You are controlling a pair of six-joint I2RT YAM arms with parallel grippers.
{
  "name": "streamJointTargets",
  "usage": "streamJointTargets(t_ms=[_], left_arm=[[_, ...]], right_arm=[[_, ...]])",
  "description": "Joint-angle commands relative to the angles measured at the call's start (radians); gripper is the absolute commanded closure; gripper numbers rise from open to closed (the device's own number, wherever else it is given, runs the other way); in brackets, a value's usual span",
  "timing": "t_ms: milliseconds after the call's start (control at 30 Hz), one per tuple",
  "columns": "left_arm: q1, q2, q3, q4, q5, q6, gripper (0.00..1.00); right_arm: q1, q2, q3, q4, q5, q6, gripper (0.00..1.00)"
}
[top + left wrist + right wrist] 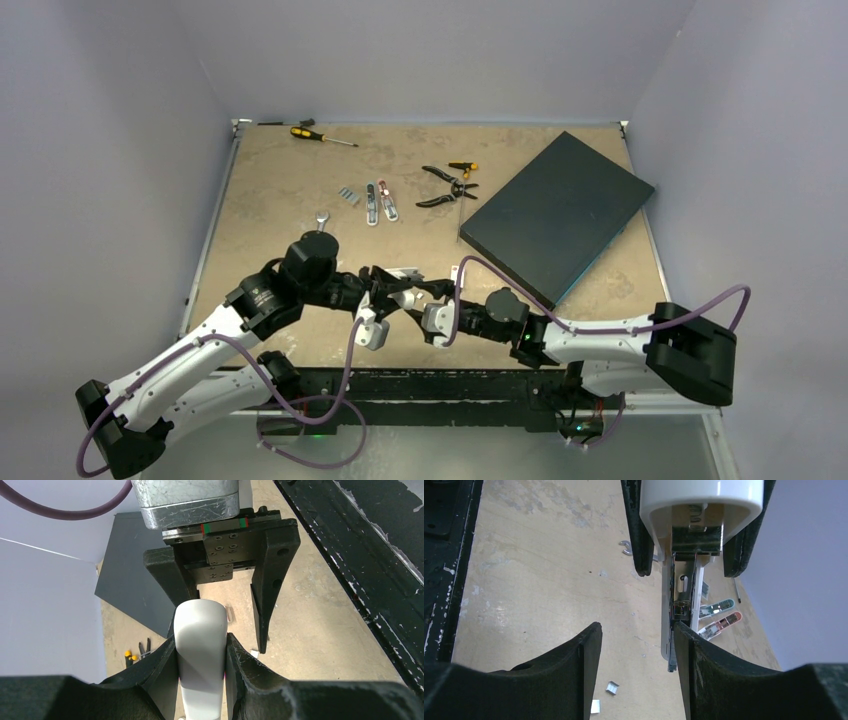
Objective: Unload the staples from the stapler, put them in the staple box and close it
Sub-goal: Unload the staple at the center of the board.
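Note:
My left gripper (pixel 200 640) is shut on the white stapler (pixel 200 655), holding it above the table near the front edge. In the top view the left gripper (pixel 385 290) and right gripper (pixel 422 302) meet around the stapler (pixel 404 280). The right wrist view looks into the stapler's open end, where its metal magazine (pixel 680 607) sticks out toward me. My right gripper (pixel 636 627) is open, its right fingertip against the magazine's end. A short strip of staples (pixel 612 687) lies on the table below. More staples (pixel 348 194) lie further back.
A dark flat board (pixel 557 215) lies at the back right. Black pliers (pixel 447 187), a yellow-handled screwdriver (pixel 322 135), a small wrench (pixel 321 219) and two small clear-bodied tools (pixel 380 202) lie on the far half. The black frame (pixel 360 555) borders the near edge.

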Motion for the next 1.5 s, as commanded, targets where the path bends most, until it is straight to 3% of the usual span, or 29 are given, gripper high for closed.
streamJointTargets(t_ms=[0, 767, 1467], left_arm=[[-0.003, -0.007, 0.040, 0.033, 0.023, 0.007, 1.00], [-0.002, -0.005, 0.039, 0.034, 0.043, 0.005, 1.00], [-0.003, -0.018, 0.039, 0.025, 0.012, 0.004, 1.00]], right_arm=[[0.002, -0.011, 0.034, 0.043, 0.023, -0.012, 0.43], [0.002, 0.081, 0.087, 0.070, 0.017, -0.029, 0.41], [0.001, 0.108, 0.104, -0.066, 0.148, 0.054, 0.42]])
